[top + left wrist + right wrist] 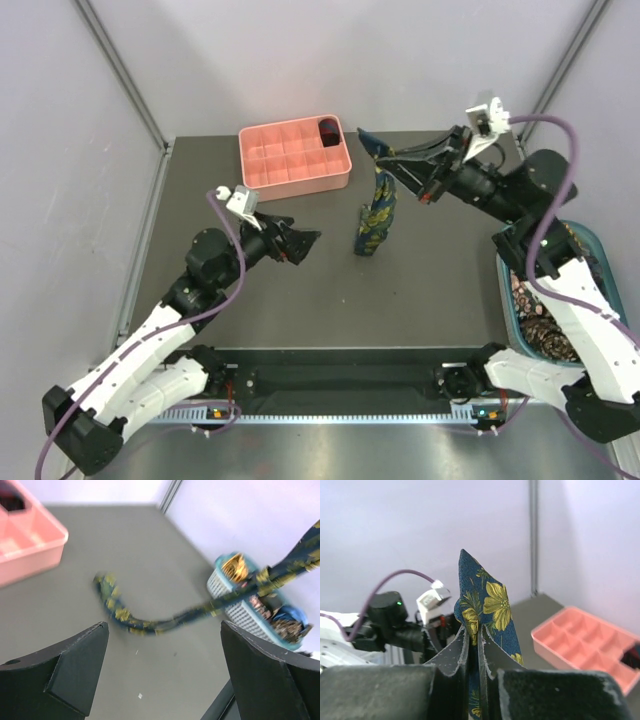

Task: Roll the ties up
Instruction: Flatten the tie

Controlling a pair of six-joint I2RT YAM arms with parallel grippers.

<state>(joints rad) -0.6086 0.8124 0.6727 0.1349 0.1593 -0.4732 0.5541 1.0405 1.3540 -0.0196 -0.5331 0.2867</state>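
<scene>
Top external view shows us two arms, and we count outward from their bases. Nearest, at the right edge, sits one teal basket (pixel 507 290) holding a heap of patterned ties (pixel 545 330) that we cannot count. Farther in, the left arm reaches low over the table (pixel 300 310) with its elbow bent. The left gripper (pixel 306 243) hovers with its fingers spread wide, holding nothing and pointing toward the one navy floral tie (pixel 374 215). That tie hangs steeply at mid-table with its lower end resting on the surface. Its upper end is pinched between the pressed-together fingers of the right gripper (pixel 392 158), which the raised right arm stretches leftward. Beyond stands one pink tray (pixel 295 182) with one dark coil (pixel 328 131) in its far right compartment.
</scene>
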